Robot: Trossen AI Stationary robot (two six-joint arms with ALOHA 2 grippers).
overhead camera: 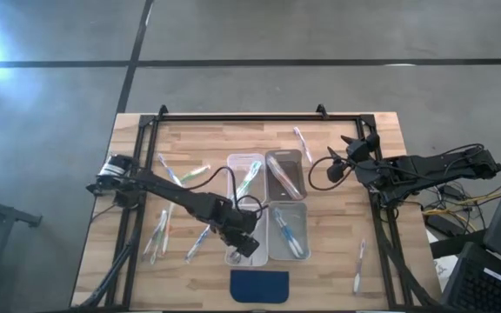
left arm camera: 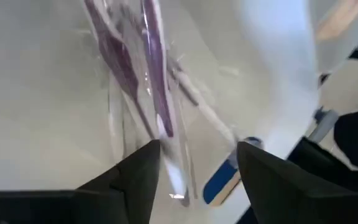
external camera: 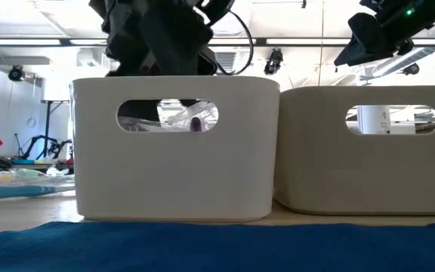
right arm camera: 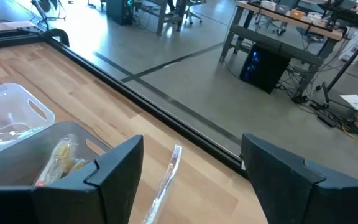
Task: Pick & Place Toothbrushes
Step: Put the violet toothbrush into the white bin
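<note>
Over the near-left bin (overhead camera: 243,246) the left gripper (overhead camera: 247,247) is held, its fingers (left arm camera: 135,180) spread and nothing pinched between them. Just beyond those fingers, purple-accented wrapped toothbrushes (left arm camera: 148,74) are seen lying inside the bin, apparently let go.

At the far right of the bench (overhead camera: 381,261), the right gripper (overhead camera: 344,162) is poised with its fingers (right arm camera: 114,168) spread wide and empty. A single clear-wrapped toothbrush (right arm camera: 164,183) lies on the bare wood between and just ahead of those fingers in the right wrist view; in the high view this is taken to be the brush (overhead camera: 302,144) just beside the far-right bin (overhead camera: 285,173). Its long axis runs roughly with the gripper's line of approach, so no wrist turn is judged necessary for the fingers to close across it.

More loose toothbrushes (overhead camera: 165,228) are scattered on the left side, nearer the left arm, and one more (overhead camera: 359,265) lies toward the near right edge.
</note>
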